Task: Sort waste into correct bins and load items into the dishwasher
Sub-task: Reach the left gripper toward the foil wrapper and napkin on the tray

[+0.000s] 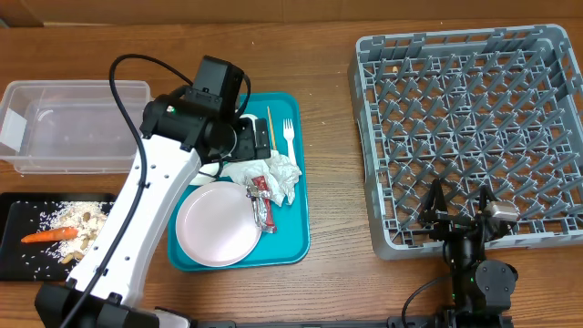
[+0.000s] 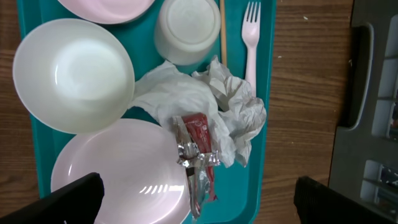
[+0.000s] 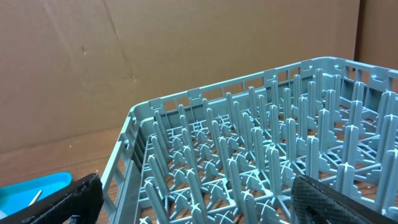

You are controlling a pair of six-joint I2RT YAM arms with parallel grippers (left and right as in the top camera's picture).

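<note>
Overhead: on the wooden table (image 1: 335, 182) the black tray (image 1: 14, 223) holds a carrot piece (image 1: 50, 235) and rice scraps (image 1: 77, 217), just beside the clear tub (image 1: 73, 128). The teal serving tray (image 1: 296, 241) carries the pink plate (image 1: 214, 228), napkins (image 1: 278, 173), wrapper (image 1: 264, 202) and fork (image 1: 290, 137).

Left wrist: the left gripper (image 2: 205, 199) is spread wide above wrapper and plate — bowl (image 2: 73, 74) and cup (image 2: 186, 31) beyond.

Right wrist: the right gripper (image 3: 193, 202) is spread at the grey dish rack (image 3: 249, 162) — cardboard wall (image 3: 93, 62) behind.

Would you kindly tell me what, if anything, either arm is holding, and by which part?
Nothing is held. The left gripper, jaws open, hangs over the red-and-white snack wrapper; the right gripper, jaws open, faces the grey plastic dish rack.
</note>
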